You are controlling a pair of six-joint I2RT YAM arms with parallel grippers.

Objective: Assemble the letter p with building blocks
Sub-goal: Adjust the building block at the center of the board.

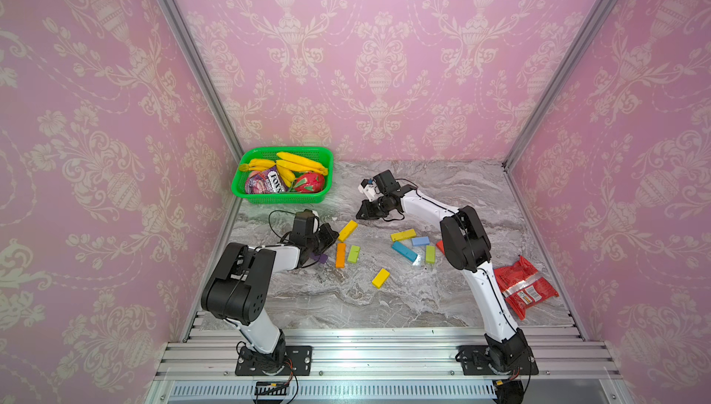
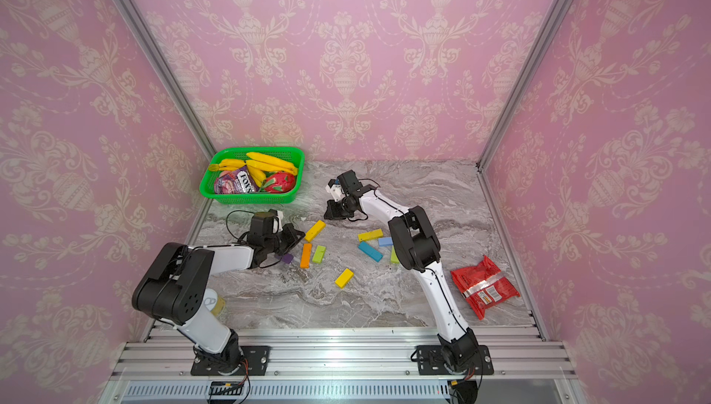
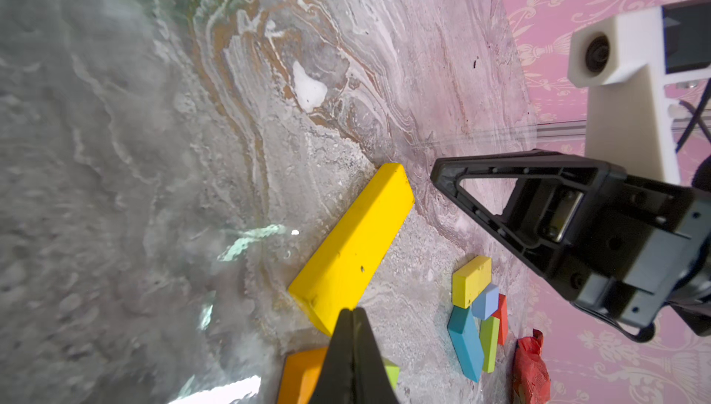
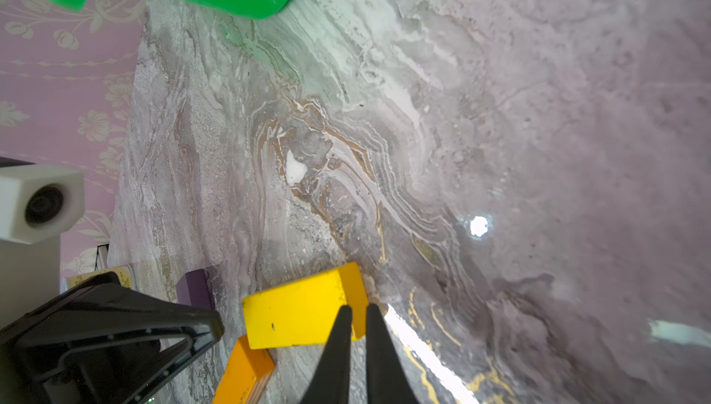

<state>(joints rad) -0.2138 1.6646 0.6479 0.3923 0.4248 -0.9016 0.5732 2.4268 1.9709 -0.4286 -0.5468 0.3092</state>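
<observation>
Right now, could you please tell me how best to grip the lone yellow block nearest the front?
I would take the yellow block at its middle, across its narrow width, from straight above. It lies flat and askew, with both long sides clear of other blocks.

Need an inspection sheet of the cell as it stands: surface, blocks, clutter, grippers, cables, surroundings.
surface: marble-pattern tabletop, some glare.
job's things: building blocks loose and flat, no letter formed; long yellow block lies between the two grippers; orange block and lime block side by side; purple block partly hidden by the left arm.
clutter: green basket holding bananas, far left; red snack packet, right.
grippers: left gripper shut, empty; right gripper shut, empty.
cables: black cable loop at the left wrist.
surroundings: pink patterned walls, aluminium frame.
</observation>
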